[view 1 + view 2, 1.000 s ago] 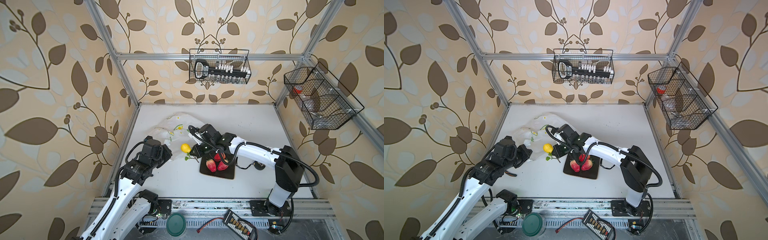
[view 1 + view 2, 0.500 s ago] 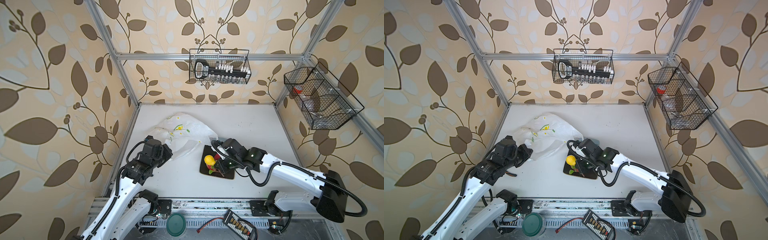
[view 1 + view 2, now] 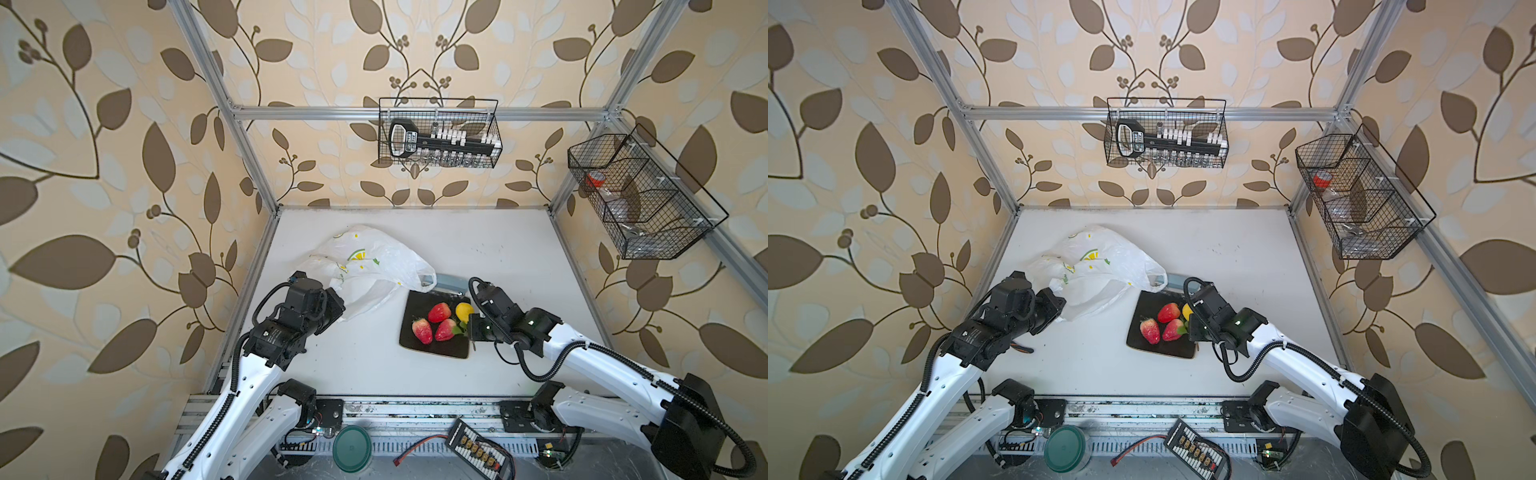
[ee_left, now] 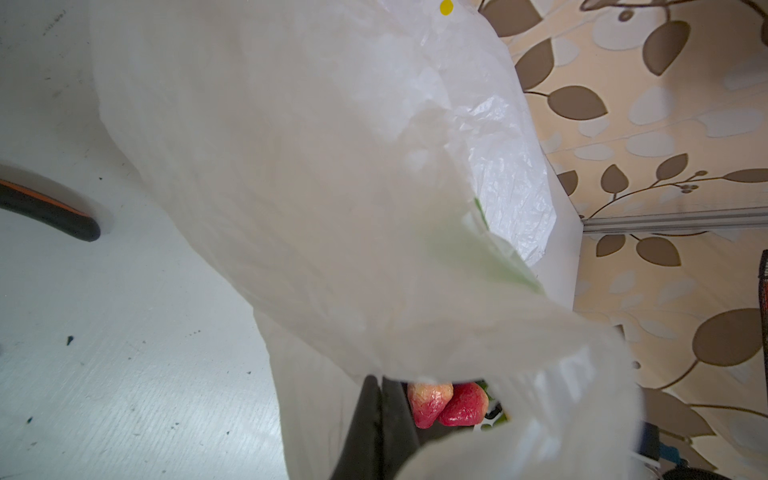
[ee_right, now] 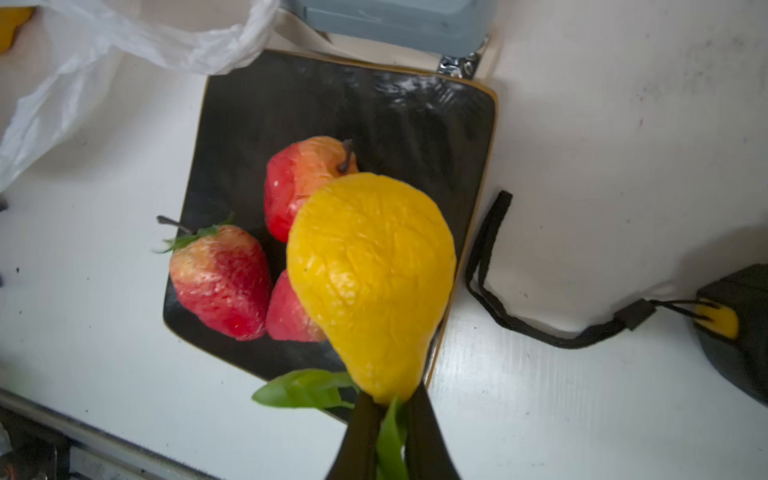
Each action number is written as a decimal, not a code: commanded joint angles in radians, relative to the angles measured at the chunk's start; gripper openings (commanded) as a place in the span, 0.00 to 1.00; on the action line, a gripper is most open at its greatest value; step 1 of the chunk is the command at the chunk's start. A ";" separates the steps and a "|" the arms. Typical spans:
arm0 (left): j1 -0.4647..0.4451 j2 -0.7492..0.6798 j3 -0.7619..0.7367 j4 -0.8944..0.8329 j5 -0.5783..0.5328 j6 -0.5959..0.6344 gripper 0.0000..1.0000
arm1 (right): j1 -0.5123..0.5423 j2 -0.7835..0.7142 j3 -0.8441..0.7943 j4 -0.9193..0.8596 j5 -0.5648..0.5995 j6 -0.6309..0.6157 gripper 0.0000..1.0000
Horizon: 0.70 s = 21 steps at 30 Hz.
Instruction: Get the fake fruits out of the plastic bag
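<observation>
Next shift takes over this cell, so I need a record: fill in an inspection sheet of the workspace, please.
Surface: white table, a few dark specks.
Job's things: plastic bag slumped at back left; three red fruits on black tray; yellow pear held over the tray.
Clutter: pliers, grey box, black strap.
Grippers: left gripper shut on the bag; right gripper shut on the pear's green leaves.
Cables: red lead loose by the front rail.
Surroundings: wire baskets on two walls; green lid out front.

Bright, even light; soft shadows beside the black tray (image 5: 332, 104), glare across its gloss; yellow pear (image 5: 370, 270) above it sharp, plastic bag (image 4: 498, 340) blurred close to the lens
</observation>
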 commanded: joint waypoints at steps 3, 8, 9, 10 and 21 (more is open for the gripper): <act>-0.012 -0.007 -0.004 0.006 -0.025 0.007 0.00 | -0.042 0.059 -0.042 0.139 -0.022 0.053 0.07; -0.012 -0.014 0.001 0.003 -0.028 0.008 0.00 | -0.066 0.121 -0.076 0.265 -0.048 0.062 0.08; -0.012 -0.014 0.003 0.000 -0.028 0.010 0.00 | -0.068 0.132 -0.084 0.289 -0.057 0.062 0.08; -0.012 -0.014 0.005 -0.003 -0.027 0.011 0.00 | -0.070 0.145 -0.089 0.310 -0.069 0.062 0.09; -0.012 -0.015 0.007 -0.010 -0.029 0.011 0.00 | -0.075 0.137 -0.120 0.317 -0.062 0.061 0.48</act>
